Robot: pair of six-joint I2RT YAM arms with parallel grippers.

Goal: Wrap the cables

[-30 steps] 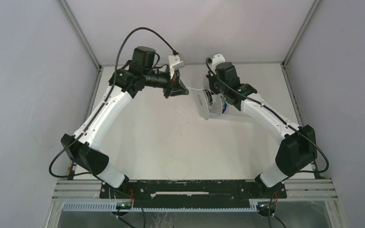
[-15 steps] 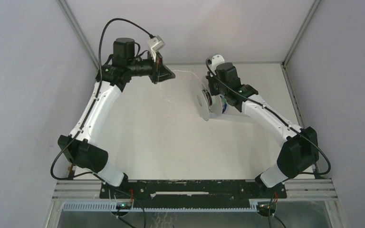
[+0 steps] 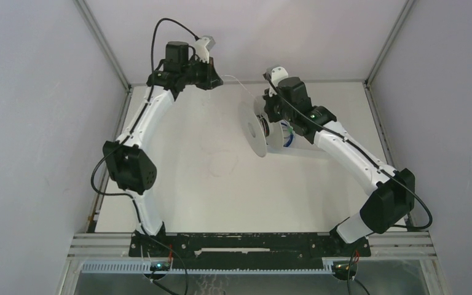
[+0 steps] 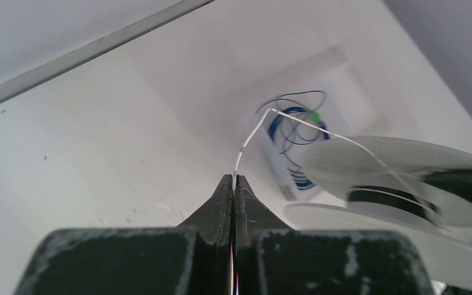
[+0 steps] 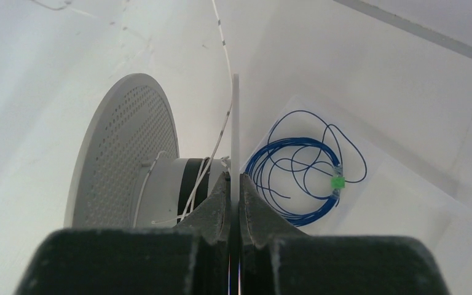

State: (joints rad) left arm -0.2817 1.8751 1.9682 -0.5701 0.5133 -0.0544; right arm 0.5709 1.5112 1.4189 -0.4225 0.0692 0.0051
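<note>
Left hand point(image 4: 233, 178): pressed together on the thin pale grey cable point(image 4: 255, 132), which leaves the fingertips and runs across to the spool.
Right hand point(image 5: 235, 178): pinching the edge of one flange of the white perforated plastic spool point(image 5: 129, 153), holding it on edge above the white table point(image 3: 190, 203).
Cable's path: from the left hand across the gap, past the flange rim and onto the dark hub point(image 5: 187, 175), where a few turns sit. The rest seems to trail in faint loose loops on the table, though it is too fine to trace with certainty.
Nearby: a blue wire coil point(image 5: 295, 166) with a green tag lies flat just behind the spool.
Step in hand, as I judge it: laying a turn of the strand round the hub.
Doing it well: hold the line lightly taut and carry the left hand round so the strand lands between the two flanges, not over a rim. The right hand's hold is only a thin edge, so pull gently.
Watch for: the slack tangling, or the strand catching the blue coil.
</note>
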